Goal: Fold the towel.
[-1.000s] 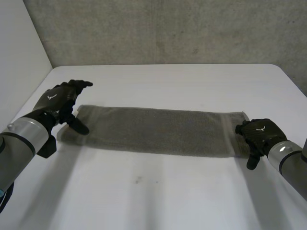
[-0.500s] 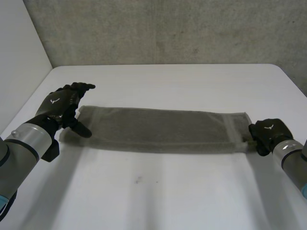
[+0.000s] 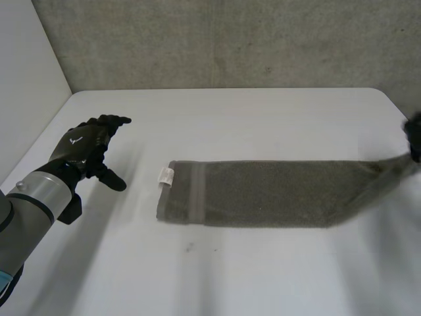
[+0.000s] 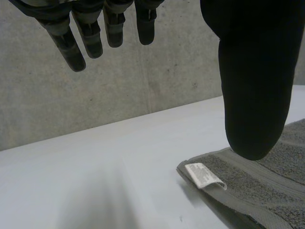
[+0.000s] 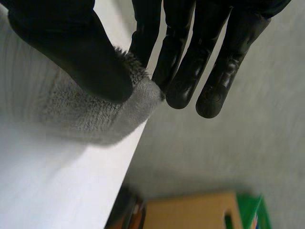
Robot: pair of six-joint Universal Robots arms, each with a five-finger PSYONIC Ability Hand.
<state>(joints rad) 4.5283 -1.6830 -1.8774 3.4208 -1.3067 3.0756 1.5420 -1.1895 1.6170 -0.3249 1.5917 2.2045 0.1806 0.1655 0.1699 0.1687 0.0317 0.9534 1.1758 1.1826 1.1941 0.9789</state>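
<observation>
Where the left arm comes in over the white table point(image 3: 263, 118), the left hand point(image 3: 84, 146) hangs above bare tabletop with its fingers spread and straight, holding nothing. Its own wrist view confirms this: the fingers point(image 4: 76, 45) and thumb point(image 4: 255, 86) are extended, with a wide gap between them and nothing in it. In the head view this hand is well apart from the towel.

The towel point(image 3: 263, 194) is grey and lies as a long narrow strip across the middle of the table, running left to right. Its left end lies flat, with a woven band across it and a small white label point(image 3: 165, 176) sticking out at the far corner. In the left wrist view the towel point(image 4: 271, 183) and its label point(image 4: 205, 175) lie on the table past the thumb tip, untouched by it.

Toward the right the strip rises off the table. Its right end is held up near the table's right edge by the right hand point(image 3: 414, 135). In the right wrist view the thumb point(image 5: 71, 43) presses the towel point(image 5: 112, 112) against the fingers point(image 5: 188, 71) in a firm pinch at the end of the cloth. Below the table edge there, part of a brown box point(image 5: 190, 212) is visible. A grey concrete wall point(image 3: 230, 39) backs the table.
</observation>
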